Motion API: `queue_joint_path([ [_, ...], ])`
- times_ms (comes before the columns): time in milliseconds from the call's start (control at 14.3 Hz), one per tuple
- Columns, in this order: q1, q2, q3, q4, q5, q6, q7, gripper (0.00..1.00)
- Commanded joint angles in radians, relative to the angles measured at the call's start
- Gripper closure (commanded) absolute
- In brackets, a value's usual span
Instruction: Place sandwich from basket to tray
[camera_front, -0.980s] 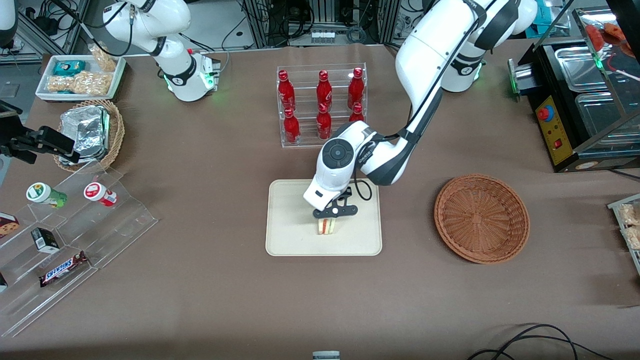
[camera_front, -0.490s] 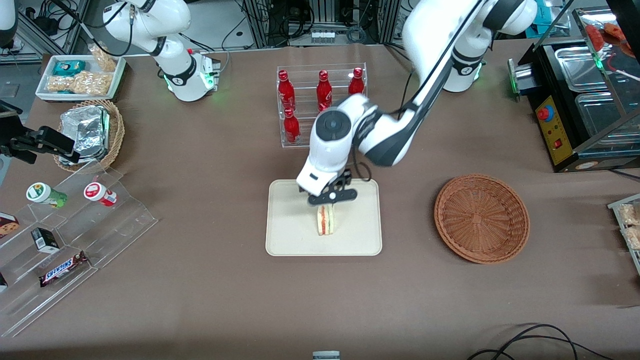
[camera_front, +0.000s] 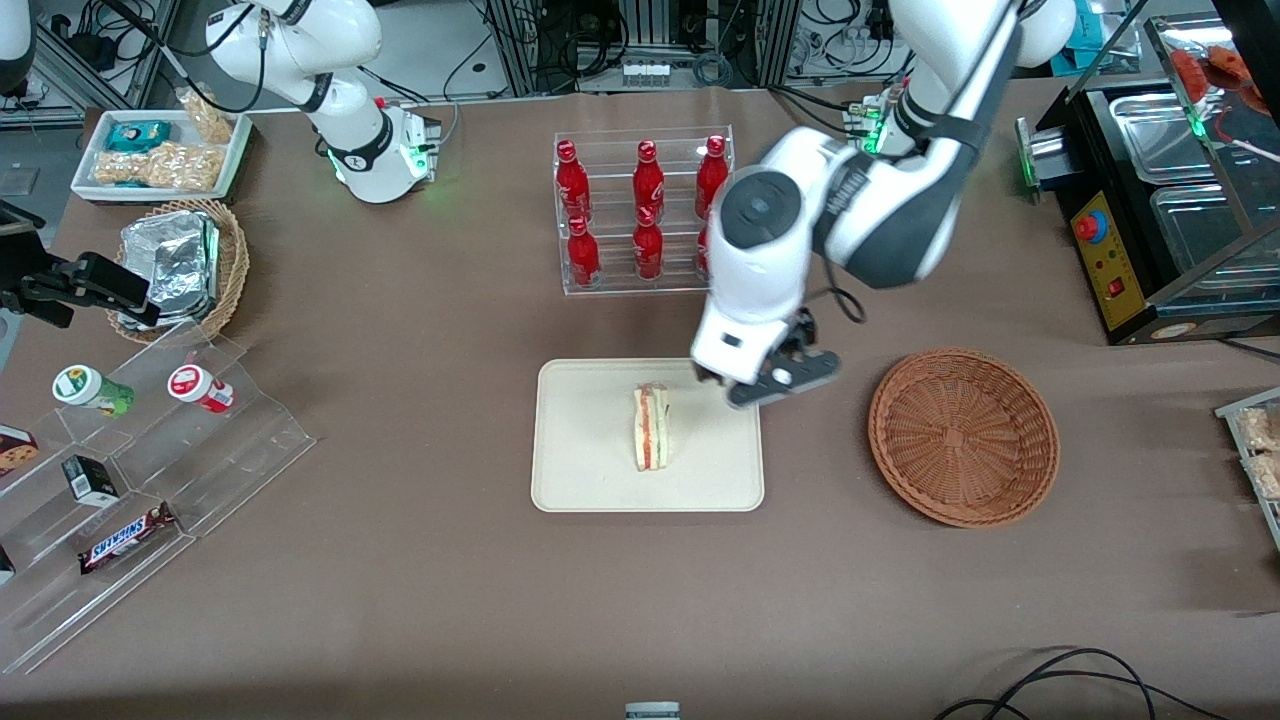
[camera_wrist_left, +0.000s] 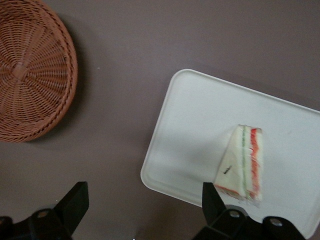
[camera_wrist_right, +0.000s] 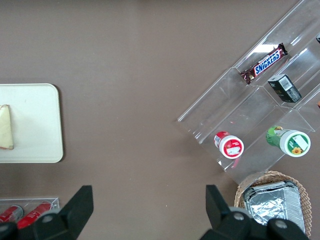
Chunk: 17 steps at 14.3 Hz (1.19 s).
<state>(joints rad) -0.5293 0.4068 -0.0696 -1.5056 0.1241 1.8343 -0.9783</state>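
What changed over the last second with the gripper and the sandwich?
The gripper let go of the sandwich, lifted and swung toward the basket; it now hangs open over the tray's edge nearest the basket, holding nothing. The sandwich stayed on the tray, resting alone near the middle. Tray, basket and the red bottles have not moved.

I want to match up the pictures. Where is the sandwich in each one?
Front view: the sandwich lies on the tray; the gripper hangs open above the tray's edge nearest the basket.
Left wrist view: sandwich on the tray.
Right wrist view: only a slice of it shows, at the picture's edge.
Shared landmark: the tray.
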Motion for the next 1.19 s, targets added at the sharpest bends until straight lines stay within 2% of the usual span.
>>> queue_joint_path([
  [0,0.090,-0.077,-0.010,-0.099,0.011,-0.009,0.010,0.00],
  [280,0.231,-0.207,-0.010,-0.224,-0.032,-0.020,0.223,0.00],
  [560,0.353,-0.364,-0.009,-0.338,-0.032,-0.104,0.429,0.00],
  [770,0.451,-0.431,-0.015,-0.338,-0.037,-0.197,0.571,0.00],
  [840,0.483,-0.444,-0.022,-0.334,-0.058,-0.226,0.628,0.00],
  [980,0.575,-0.476,-0.074,-0.332,-0.086,-0.240,0.726,0.00],
  [1120,0.606,-0.479,-0.095,-0.315,-0.086,-0.259,0.805,0.00],
])
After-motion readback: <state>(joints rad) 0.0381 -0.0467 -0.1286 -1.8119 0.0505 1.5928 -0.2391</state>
